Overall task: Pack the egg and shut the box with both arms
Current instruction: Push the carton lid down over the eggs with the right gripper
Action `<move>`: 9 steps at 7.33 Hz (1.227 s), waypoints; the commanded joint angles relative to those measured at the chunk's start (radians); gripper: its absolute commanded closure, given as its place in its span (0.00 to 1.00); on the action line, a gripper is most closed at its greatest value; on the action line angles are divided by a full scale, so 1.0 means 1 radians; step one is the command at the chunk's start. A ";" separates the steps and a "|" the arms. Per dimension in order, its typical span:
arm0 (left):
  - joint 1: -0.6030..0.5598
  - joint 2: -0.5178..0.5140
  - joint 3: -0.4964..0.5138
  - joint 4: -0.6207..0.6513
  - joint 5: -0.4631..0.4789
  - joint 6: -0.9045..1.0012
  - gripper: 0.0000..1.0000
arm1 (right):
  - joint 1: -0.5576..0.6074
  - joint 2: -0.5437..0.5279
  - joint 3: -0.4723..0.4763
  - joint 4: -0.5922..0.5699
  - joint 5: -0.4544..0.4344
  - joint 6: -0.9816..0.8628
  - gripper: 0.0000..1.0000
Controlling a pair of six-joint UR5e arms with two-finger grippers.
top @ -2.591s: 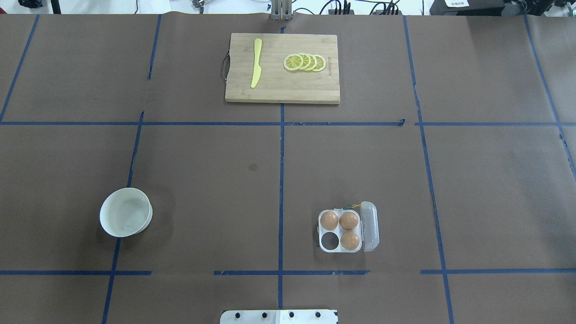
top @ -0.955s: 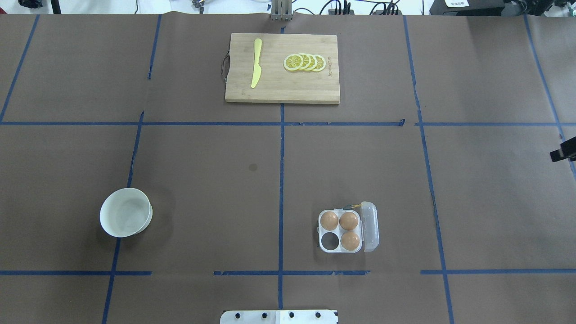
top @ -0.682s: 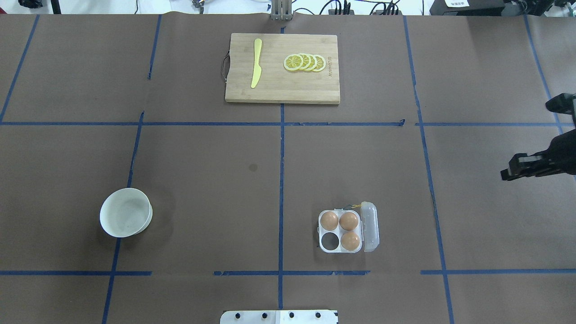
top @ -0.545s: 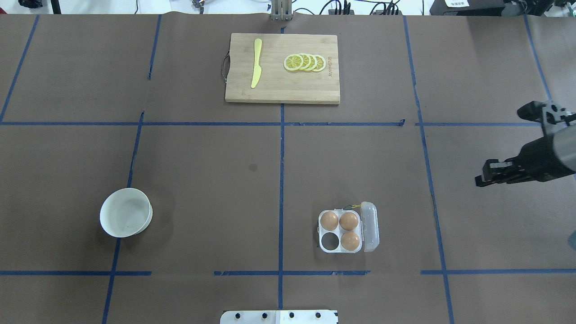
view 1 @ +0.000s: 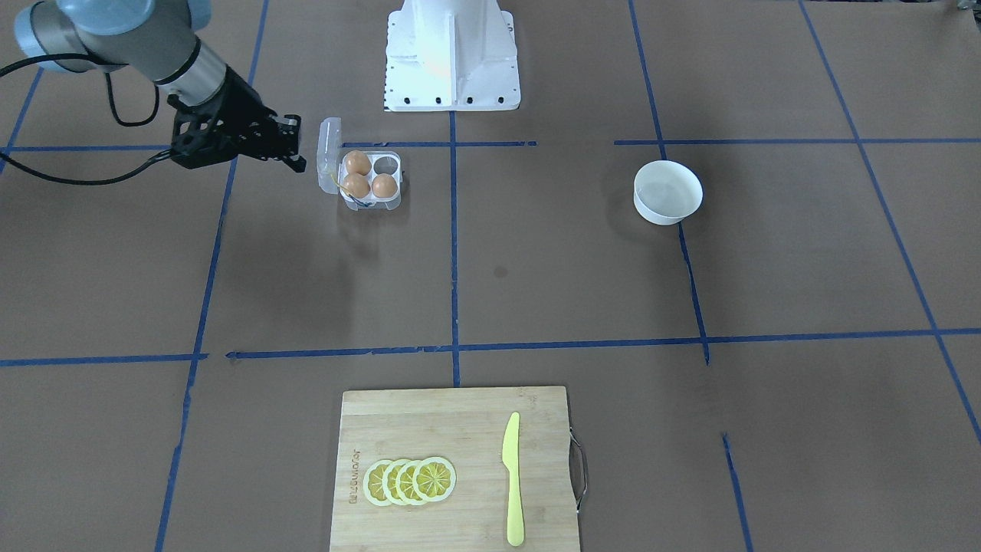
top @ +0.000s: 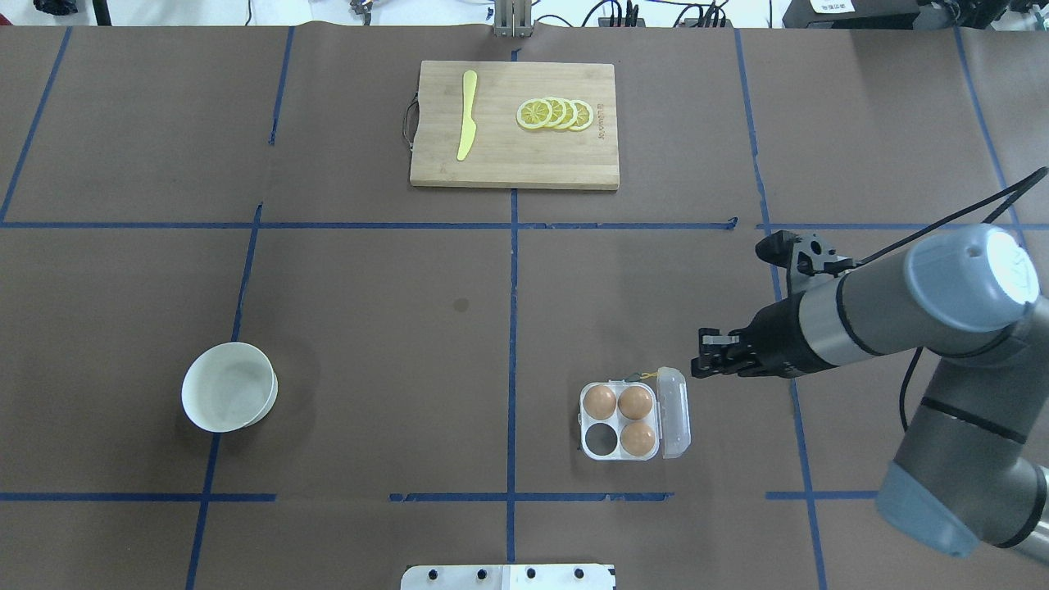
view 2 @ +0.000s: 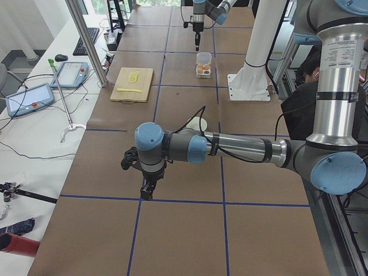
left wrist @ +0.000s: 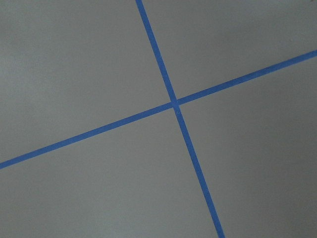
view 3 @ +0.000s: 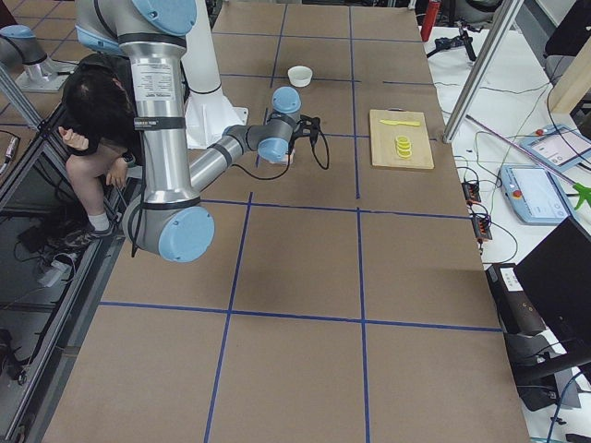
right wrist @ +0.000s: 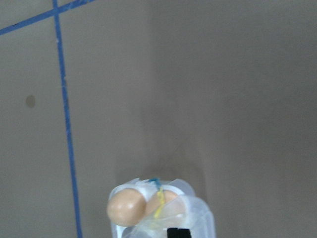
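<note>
The clear box lies open near the table's front, its lid folded out to the right. Three brown eggs fill three of its cells and the front-left cell is empty. My right gripper is shut and empty, hovering just right of and behind the lid; it also shows in the front view. The right wrist view shows the box below one black fingertip. My left gripper hangs over bare table far to the left; I cannot tell if it is open or shut.
An empty white bowl stands at the front left. A wooden cutting board at the back carries a yellow knife and lemon slices. The white robot base is in front of the box.
My right arm has come in from the right edge and swept left to just beside the box's lid. The box, eggs and bowl have not moved.
</note>
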 commanded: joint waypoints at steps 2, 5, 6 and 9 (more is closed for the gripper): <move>0.000 -0.001 0.002 -0.027 0.001 0.000 0.00 | -0.097 0.080 0.003 -0.033 -0.080 0.070 1.00; 0.000 -0.001 0.002 -0.028 0.000 0.000 0.00 | 0.024 0.144 0.026 -0.277 -0.010 0.035 0.97; 0.000 0.001 0.005 -0.028 0.000 0.000 0.00 | 0.078 0.135 0.024 -0.350 0.004 -0.114 0.92; 0.000 0.006 0.008 -0.029 0.000 0.000 0.00 | 0.295 -0.051 -0.006 -0.443 0.038 -0.646 0.82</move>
